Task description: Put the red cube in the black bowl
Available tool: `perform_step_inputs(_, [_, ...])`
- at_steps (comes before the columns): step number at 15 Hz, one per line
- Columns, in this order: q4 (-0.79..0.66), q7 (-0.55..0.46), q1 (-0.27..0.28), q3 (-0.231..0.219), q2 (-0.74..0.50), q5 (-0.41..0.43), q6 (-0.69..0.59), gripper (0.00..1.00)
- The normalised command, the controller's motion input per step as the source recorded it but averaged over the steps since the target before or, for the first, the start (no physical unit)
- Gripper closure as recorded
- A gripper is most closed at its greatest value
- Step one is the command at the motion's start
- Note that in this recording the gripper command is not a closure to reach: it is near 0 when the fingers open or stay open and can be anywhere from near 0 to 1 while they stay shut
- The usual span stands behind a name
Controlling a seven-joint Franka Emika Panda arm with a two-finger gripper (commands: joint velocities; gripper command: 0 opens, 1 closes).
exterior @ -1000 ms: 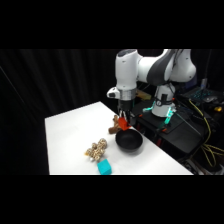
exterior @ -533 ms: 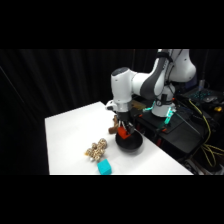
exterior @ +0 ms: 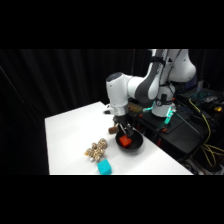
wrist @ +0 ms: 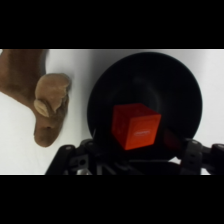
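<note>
The red cube lies tilted inside the black bowl, near the side closest to the gripper. My gripper hangs just above the bowl and right over the cube. Its fingers are open and stand apart on either side of the cube, not pressing it. In the wrist view only the black linkage shows along the bottom edge.
A brown plush toy lies on the white table just left of the bowl. A teal cube sits near the table's front edge. Black equipment with cables stands at the right.
The arm came down over the bowl with the red cube. The cube now sits lower, inside the bowl, free of the fingers.
</note>
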Motion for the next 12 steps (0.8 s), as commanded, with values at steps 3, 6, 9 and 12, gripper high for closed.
perform_step_inputs(3, [0.18,0.05,-0.02,-0.016,-0.13,-0.049,-0.36,0.0])
perform_step_inputs(6, [0.21,0.19,-0.007,-0.061,-0.29,-0.12,-0.5,0.0])
perform_step_inputs(9, [0.32,0.14,-0.045,-0.058,-0.32,-0.068,-0.61,0.0])
perform_step_inputs(12, [0.35,0.16,-0.042,-0.044,-0.26,-0.121,-0.52,0.0])
